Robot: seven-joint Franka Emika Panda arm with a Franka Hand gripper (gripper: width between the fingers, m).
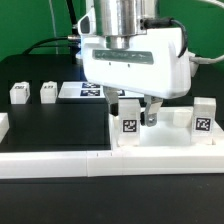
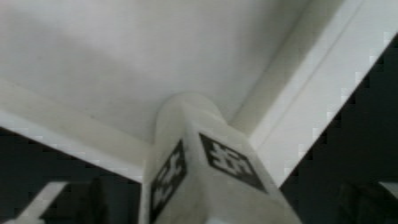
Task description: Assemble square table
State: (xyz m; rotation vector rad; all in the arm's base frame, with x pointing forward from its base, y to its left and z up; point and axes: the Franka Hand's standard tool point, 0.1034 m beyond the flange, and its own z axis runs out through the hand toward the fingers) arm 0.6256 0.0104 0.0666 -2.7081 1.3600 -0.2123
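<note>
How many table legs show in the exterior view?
4. Two sit on the black surface at the exterior view's left: outer leg, inner leg. The middle leg stands on the square top beneath the gripper; the right leg stands near its right edge. None seems hidden.

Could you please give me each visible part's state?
Large white square plastic top: flat.
Two-finger gripper: open, straddling a leg.
White tagged block leg: upright between the jaws.
Corner white block leg: upright on top.
Two spare white block legs: loose on black table.
</note>
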